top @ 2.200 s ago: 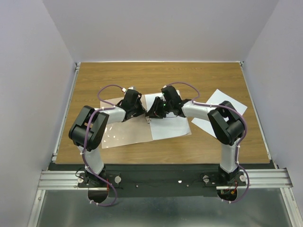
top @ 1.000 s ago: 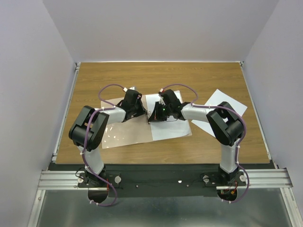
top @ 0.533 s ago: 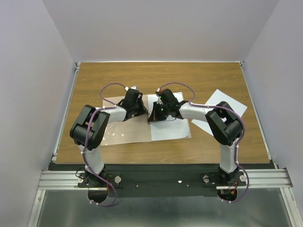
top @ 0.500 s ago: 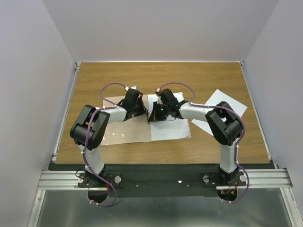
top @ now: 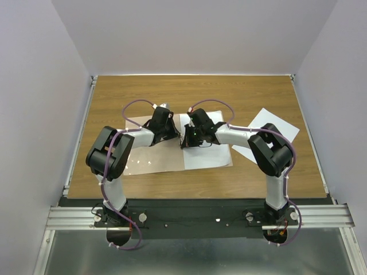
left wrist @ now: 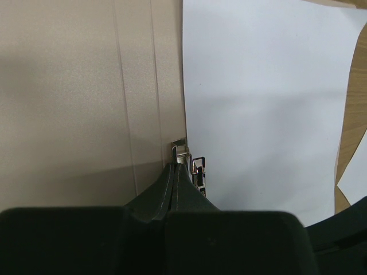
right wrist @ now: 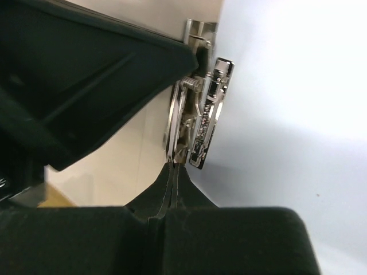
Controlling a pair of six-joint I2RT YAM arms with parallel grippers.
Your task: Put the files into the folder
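The pinkish-tan folder (top: 150,161) lies open and flat on the table. One white file (top: 209,153) lies on its right half. Another file (top: 276,129) lies on the wood further right, partly under my right arm. A metal clip (left wrist: 198,173) runs along the folder's spine, and it also shows close up as the clip (right wrist: 209,117). My left gripper (left wrist: 178,166) is shut, tips at the clip's far end. From the opposite side my right gripper (right wrist: 174,165) is shut, tips touching the clip's lever. Seen from above, the left gripper (top: 174,136) and right gripper (top: 185,139) almost meet.
The left gripper's black body (right wrist: 86,69) hangs close over the clip, facing my right gripper. Grey walls (top: 40,86) enclose the wooden table (top: 189,91) on three sides. A metal rail (top: 195,216) carries both arm bases at the near edge.
The right gripper has lowered and closed onto the clip. The right wrist has crept slightly toward the near side along the spine. Both grippers are now shut.
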